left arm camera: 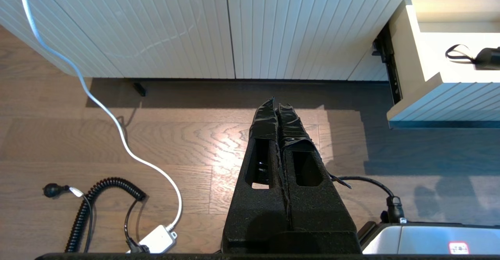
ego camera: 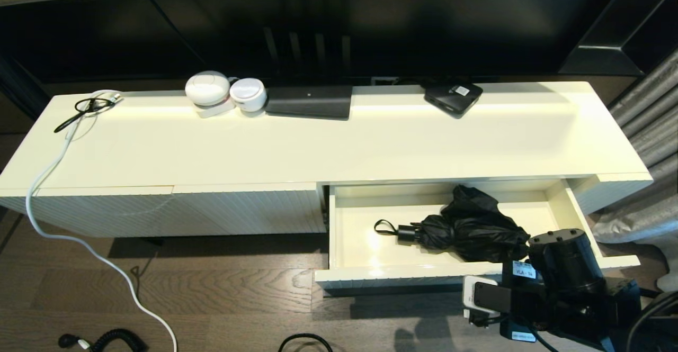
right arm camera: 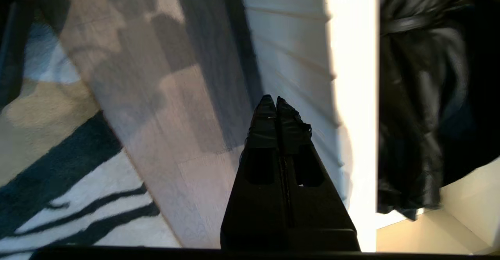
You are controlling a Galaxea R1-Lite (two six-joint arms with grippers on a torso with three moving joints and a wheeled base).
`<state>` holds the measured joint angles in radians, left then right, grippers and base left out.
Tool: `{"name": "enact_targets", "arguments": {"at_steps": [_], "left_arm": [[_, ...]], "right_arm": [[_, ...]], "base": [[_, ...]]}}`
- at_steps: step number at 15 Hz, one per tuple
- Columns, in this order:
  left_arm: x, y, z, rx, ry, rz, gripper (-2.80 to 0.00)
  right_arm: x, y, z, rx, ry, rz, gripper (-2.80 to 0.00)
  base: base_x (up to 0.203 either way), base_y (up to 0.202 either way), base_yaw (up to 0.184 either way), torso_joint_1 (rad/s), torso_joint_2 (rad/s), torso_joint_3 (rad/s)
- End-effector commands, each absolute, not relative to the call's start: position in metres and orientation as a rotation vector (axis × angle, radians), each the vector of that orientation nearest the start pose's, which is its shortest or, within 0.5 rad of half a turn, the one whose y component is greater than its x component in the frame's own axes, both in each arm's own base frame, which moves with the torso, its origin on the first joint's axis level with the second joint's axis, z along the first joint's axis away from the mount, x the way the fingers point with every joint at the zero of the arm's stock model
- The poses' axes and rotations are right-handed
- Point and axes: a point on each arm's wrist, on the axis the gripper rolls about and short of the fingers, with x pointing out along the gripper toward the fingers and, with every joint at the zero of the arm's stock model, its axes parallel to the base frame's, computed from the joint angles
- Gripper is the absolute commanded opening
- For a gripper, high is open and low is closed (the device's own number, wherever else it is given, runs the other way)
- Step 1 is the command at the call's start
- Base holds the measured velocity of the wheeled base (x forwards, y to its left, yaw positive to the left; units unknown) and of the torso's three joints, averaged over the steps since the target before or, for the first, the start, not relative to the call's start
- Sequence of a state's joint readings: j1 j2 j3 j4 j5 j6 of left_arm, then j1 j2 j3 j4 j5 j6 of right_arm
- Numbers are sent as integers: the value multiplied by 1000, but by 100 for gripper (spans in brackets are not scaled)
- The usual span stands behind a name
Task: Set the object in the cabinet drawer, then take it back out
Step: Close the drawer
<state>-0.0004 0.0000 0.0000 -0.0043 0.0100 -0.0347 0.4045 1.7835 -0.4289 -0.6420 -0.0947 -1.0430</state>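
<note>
Head view: the umbrella (ego camera: 466,230) is lying inside the open drawer (ego camera: 371,275), toward its right; the right gripper's arm is hanging near the drawer front.

Left wrist view: the left gripper (left arm camera: 276,105) is hovering over the floor (left arm camera: 175,135), jaws closed and empty.

Right wrist view: the right gripper (right arm camera: 275,101) is hovering just outside the drawer front, jaws pressed together, empty.

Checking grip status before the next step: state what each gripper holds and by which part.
Nothing is held. The left gripper and right gripper are both shut and empty; the umbrella lies loose in the open drawer.
</note>
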Motion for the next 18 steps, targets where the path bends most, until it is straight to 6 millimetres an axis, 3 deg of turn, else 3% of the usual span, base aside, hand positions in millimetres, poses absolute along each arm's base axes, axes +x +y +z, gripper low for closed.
{"name": "enact_targets", "arguments": {"at_steps": [1, 18], "left_arm": [[-23, 0, 76, -35, -3, 11, -280], [-23, 0, 76, -35, -3, 11, -280]], "right_arm": [[235, 98, 66, -1173, 480, 642, -280], [275, 108, 80, -1143, 313, 521, -280]], "base": [[0, 0, 0, 0, 0, 0], [0, 0, 0, 0, 0, 0]]}}
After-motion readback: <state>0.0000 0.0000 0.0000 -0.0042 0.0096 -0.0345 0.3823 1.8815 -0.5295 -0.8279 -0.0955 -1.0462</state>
